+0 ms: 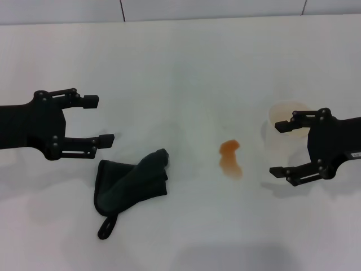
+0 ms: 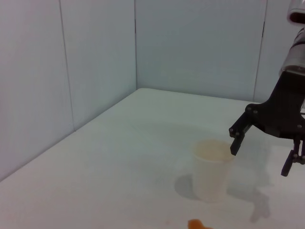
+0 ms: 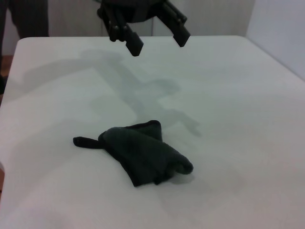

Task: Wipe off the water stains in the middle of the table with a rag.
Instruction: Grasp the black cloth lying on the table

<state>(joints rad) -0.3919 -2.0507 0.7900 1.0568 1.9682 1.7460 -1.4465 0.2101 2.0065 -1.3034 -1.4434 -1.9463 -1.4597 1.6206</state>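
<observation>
- The rag (image 1: 132, 182) lies crumpled on the table (image 1: 186, 62), just left of the water stains (image 1: 230, 158); soft, light, best pinched at its raised fold.
- Left gripper (image 1: 100, 120) hovers behind it, jaws wide.
- Right gripper (image 1: 280, 149) gapes beside the cup (image 1: 280, 116).

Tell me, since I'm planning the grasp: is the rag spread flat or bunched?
Bunched. The rag lies crumpled on the table, folds overlapping, one end humped up, loop tag trailing; neither hand touches it.

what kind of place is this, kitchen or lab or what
Probably a robot test booth, not a kitchen: a bare white table closed in by plain pale wall panels, with only a staged orange spill, a dark rag and a cup on it.
</observation>
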